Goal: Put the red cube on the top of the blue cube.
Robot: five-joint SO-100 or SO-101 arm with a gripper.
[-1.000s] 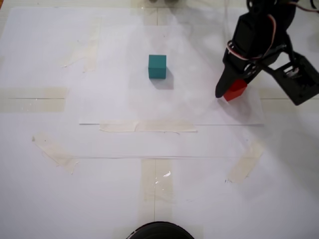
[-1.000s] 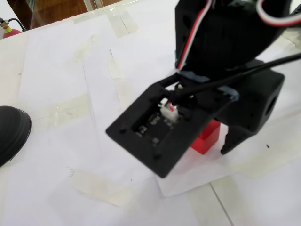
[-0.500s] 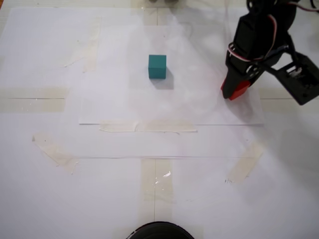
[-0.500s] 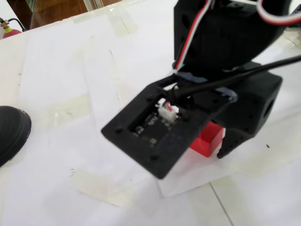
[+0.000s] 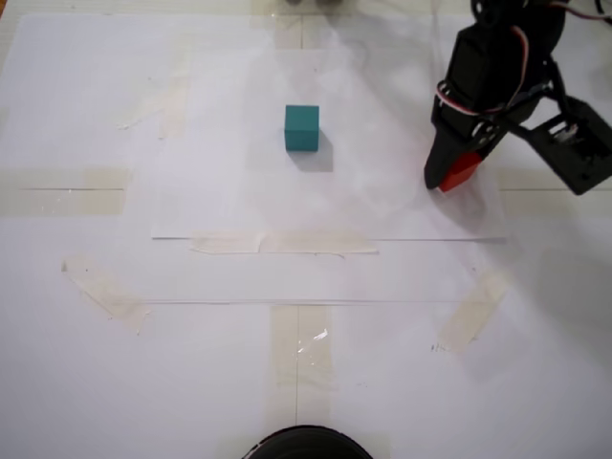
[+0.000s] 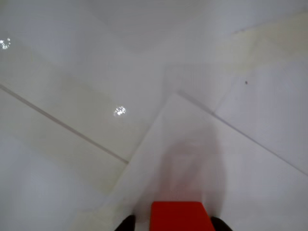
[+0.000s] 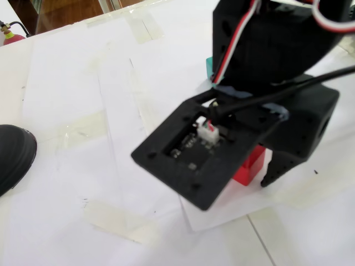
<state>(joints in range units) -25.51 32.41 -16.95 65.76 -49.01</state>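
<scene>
Wrist view shows the claw (image 6: 169, 222) pinching the red cube (image 6: 180, 216) by opposite flat faces; a fixed view shows it well right of the blue cube (image 5: 301, 127) on the table (image 5: 287, 363). The cube looks light, rigid, easy to grip squarely.

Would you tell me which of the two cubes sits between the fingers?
The red cube, at the right in a fixed view; the blue cube stands alone, well clear to its left.

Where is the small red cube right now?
In a fixed view, the small matte red cube sits at right, between the black gripper fingers, apart from the teal cube.
</scene>
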